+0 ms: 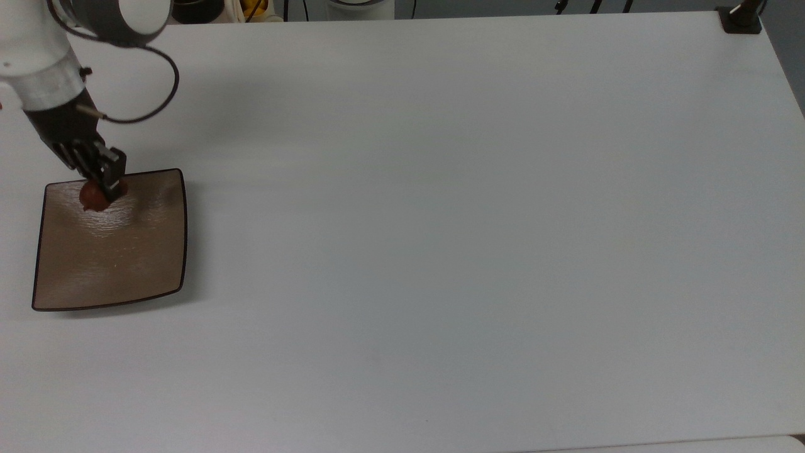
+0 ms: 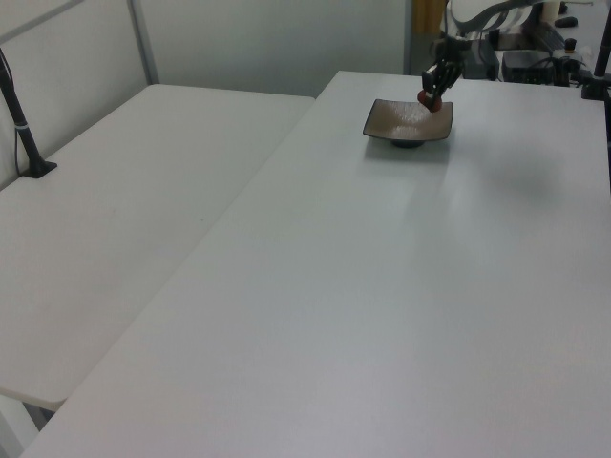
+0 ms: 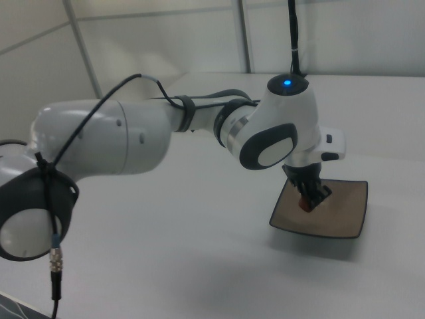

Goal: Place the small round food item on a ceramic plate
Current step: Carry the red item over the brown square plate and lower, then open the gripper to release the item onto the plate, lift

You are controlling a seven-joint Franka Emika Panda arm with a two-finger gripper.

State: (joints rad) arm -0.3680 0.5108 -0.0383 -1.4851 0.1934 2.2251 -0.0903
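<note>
The small round food item (image 1: 92, 197), a glossy dark red lump, hangs in my gripper (image 1: 100, 190), which is starting to open. It is above the far part of the ceramic plate (image 1: 126, 264), a square tan plate with a dark rim at the top view's left. In the left view the food item (image 2: 425, 98) is held over the plate (image 2: 401, 122) near its right back corner. In the right view the gripper (image 3: 309, 199) holds the red lump (image 3: 304, 205) just above the plate (image 3: 339, 216).
The white table (image 1: 471, 220) stretches wide to the top view's right of the plate. A black post base (image 1: 741, 19) stands at the far right corner. A second white table (image 2: 124, 219) adjoins on the left view's left.
</note>
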